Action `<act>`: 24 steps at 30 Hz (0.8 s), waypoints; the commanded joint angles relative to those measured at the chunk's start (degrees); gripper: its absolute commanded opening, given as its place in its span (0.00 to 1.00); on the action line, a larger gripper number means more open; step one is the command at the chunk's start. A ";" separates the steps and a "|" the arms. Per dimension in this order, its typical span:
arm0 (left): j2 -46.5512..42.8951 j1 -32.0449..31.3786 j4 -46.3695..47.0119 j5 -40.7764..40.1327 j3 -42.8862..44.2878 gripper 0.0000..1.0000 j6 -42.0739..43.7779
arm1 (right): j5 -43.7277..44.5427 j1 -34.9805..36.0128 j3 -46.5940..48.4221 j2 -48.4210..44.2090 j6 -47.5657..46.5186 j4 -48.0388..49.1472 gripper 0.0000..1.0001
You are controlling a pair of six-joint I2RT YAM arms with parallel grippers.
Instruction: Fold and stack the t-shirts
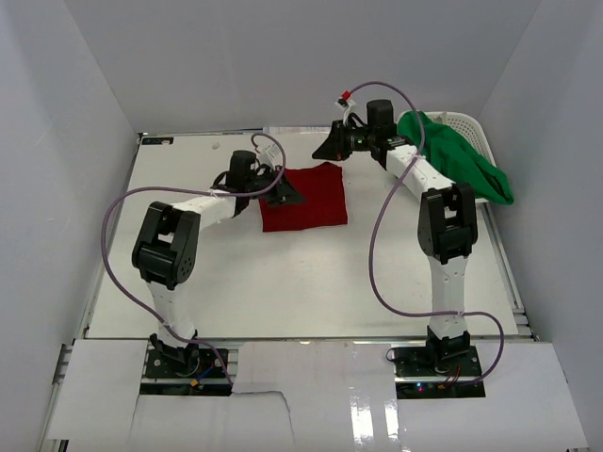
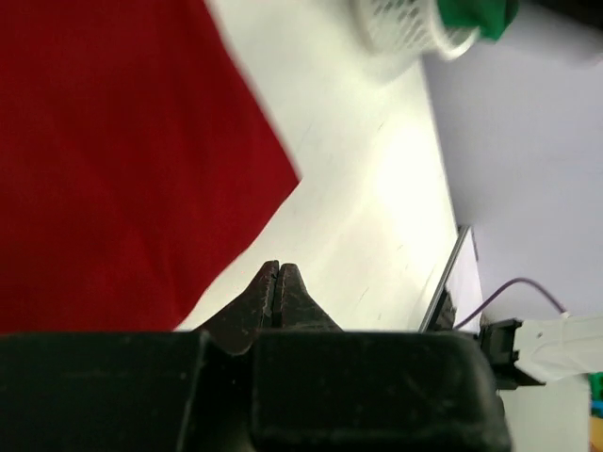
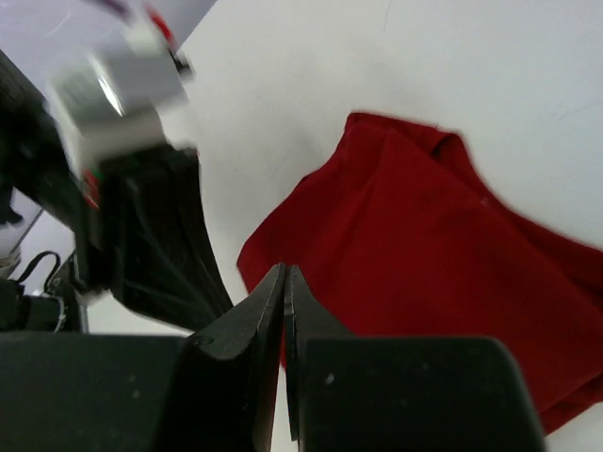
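The deep red t-shirt lies folded into a rough square on the middle of the table. It also shows in the left wrist view and the right wrist view. The bright green t-shirt lies bunched in and over the white basket at the back right; a bit of it shows in the left wrist view. My left gripper is shut and empty, above the middle of the red shirt. My right gripper is shut and empty, above the table just behind the red shirt.
The white slotted basket stands at the table's back right corner. White walls close in the table on three sides. The left arm shows dark and close in the right wrist view. Purple cables loop from both arms.
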 commanded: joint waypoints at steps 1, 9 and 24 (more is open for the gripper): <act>-4.17 2.36 -2.41 -0.28 5.92 0.00 -0.36 | -1.74 1.03 -7.40 -1.25 -1.90 -4.85 0.08; 5.66 7.64 -5.74 1.75 15.42 0.00 1.64 | -3.41 1.29 -13.65 -1.35 -2.07 -3.52 0.08; 21.75 7.55 -12.86 -0.44 34.40 0.00 8.76 | -3.42 2.26 -15.76 5.07 -1.81 -1.50 0.08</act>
